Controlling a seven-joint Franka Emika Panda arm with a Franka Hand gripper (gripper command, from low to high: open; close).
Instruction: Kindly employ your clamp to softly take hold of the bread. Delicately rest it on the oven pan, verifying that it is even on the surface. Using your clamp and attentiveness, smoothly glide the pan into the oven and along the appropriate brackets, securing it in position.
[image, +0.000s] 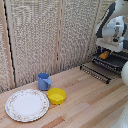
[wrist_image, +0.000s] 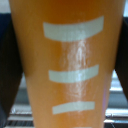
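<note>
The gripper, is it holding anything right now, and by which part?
Yes. The gripper is shut on the bread, its dark fingers pressing the loaf's two long sides. It hangs over the oven pan.

A pale wooden table (image: 85, 97) of butcher-block planks is filling the near part of the scene, its boards running from the exterior view's left toward the right, its grain showing in light and slightly darker strips. Behind it, along the far side, a folding screen (image: 45, 35) of woven beige cane is standing upright, its panels sitting in light wooden frames, with vertical posts dividing one panel from the next. The screen is closing off the whole far side, so no wall, window or floor is showing. Soft, even light is falling over the tabletop, casting only faint shadows.
</note>
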